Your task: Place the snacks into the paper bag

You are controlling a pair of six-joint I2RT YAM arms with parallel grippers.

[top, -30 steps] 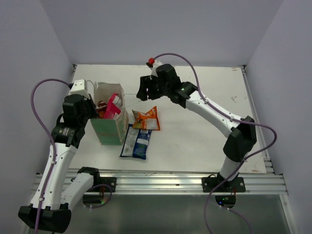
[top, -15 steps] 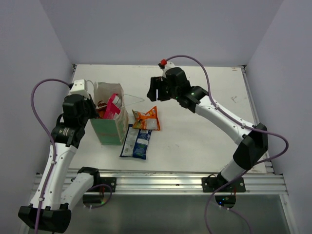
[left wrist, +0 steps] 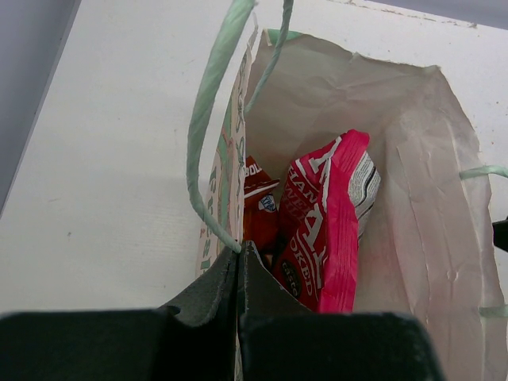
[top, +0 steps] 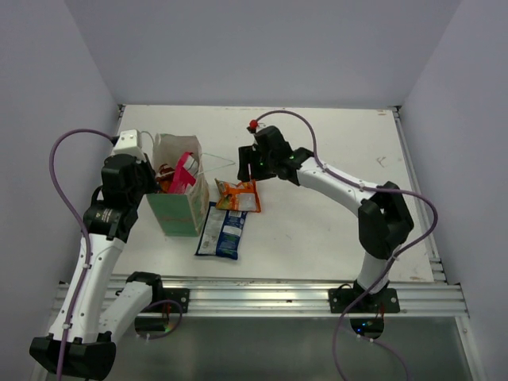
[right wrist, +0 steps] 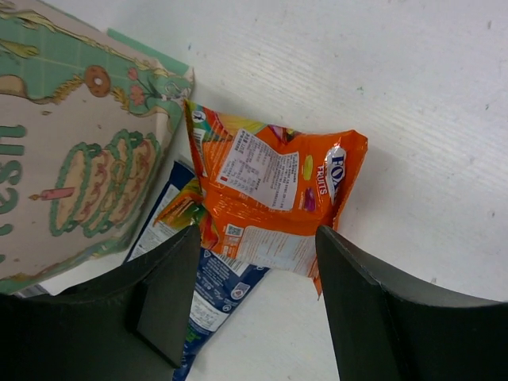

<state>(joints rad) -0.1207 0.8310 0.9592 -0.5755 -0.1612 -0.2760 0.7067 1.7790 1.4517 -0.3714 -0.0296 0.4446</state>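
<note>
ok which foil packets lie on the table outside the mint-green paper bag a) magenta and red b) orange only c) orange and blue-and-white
C: the small orange foil packet overlaps the blue-and-white foil packet beside the mint-green paper bag; the magenta packet and red packet sit inside.

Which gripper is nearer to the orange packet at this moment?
Right. The right gripper hangs just above the orange packet, jaws open. The left gripper is shut on the rim of the paper bag, which stands between it and the packet.

left pincer (left wrist: pixel 240 260) tight together, arm upright and bent; right pincer (right wrist: pixel 258 250) wide apart, downward, arm outstretched
</note>
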